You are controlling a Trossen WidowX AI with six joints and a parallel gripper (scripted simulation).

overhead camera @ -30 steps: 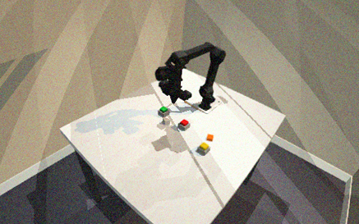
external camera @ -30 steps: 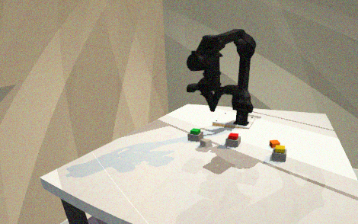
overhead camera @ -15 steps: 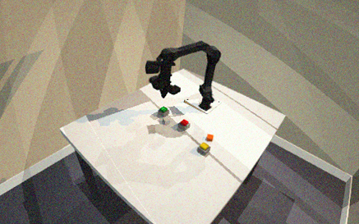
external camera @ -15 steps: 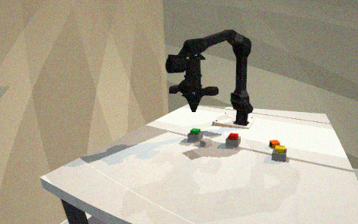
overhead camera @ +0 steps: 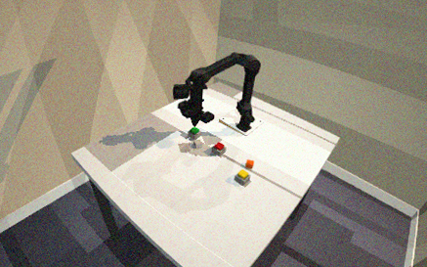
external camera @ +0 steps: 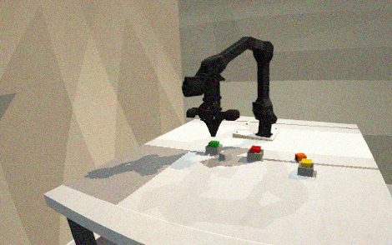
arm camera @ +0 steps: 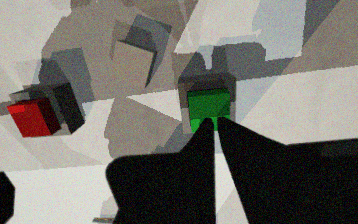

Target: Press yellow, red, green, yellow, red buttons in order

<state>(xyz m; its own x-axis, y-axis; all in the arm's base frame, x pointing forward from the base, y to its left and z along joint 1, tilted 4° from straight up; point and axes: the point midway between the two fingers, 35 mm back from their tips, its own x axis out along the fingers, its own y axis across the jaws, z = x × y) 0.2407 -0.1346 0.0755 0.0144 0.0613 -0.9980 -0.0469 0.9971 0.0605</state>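
The green button (overhead camera: 194, 130) (external camera: 213, 143) (arm camera: 208, 103) sits on a grey base. My gripper (overhead camera: 194, 125) (external camera: 213, 136) (arm camera: 214, 123) is shut and empty, with its tips pointing down a little above the green button; a small gap shows in the exterior view. The red button (overhead camera: 219, 146) (external camera: 255, 148) (arm camera: 31, 118) stands on its grey base to the right of the green one in the top and exterior views. The yellow button (overhead camera: 243, 174) (external camera: 306, 162) stands further right and nearer the front; it is out of the wrist view. All three caps stand raised.
An orange block (overhead camera: 249, 163) (external camera: 300, 157) lies just behind the yellow button. A pale block (arm camera: 134, 61) lies between the green and red buttons, in the arm's shadow. The arm's base plate (overhead camera: 227, 122) (external camera: 242, 136) is at the back of the white table (overhead camera: 142, 202) (external camera: 175, 208).
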